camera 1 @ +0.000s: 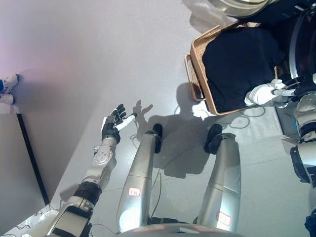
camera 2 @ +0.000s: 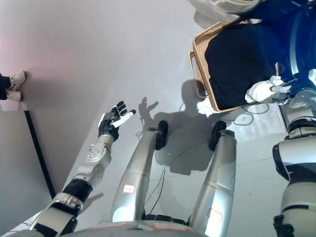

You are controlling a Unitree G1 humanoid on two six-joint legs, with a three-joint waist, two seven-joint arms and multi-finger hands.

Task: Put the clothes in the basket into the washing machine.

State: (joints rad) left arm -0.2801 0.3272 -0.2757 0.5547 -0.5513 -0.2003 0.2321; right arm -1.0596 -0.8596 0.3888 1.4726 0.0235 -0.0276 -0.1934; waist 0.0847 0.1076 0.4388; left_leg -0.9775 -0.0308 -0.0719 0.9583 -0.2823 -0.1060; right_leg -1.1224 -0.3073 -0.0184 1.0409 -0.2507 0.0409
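Note:
A wicker basket [camera 1: 197, 64] stands on the floor at the upper right, filled with dark navy clothes [camera 1: 237, 59]. The clothes heap reaches up towards the washing machine [camera 1: 296, 34], whose round door opening shows at the top right corner. My right hand [camera 1: 269, 93] sits at the near right corner of the basket, fingers and thumb pinching a white piece of clothing on top of the dark clothes. Over bare floor to the left, well away from the basket, my left hand [camera 1: 116, 122] hangs open with its fingers spread.
A person's white shoes [camera 1: 7, 89] show at the left edge. A black strip [camera 1: 29, 153] runs across the floor at the lower left. Grey floor [camera 1: 98, 49] stretches between the left hand and the basket.

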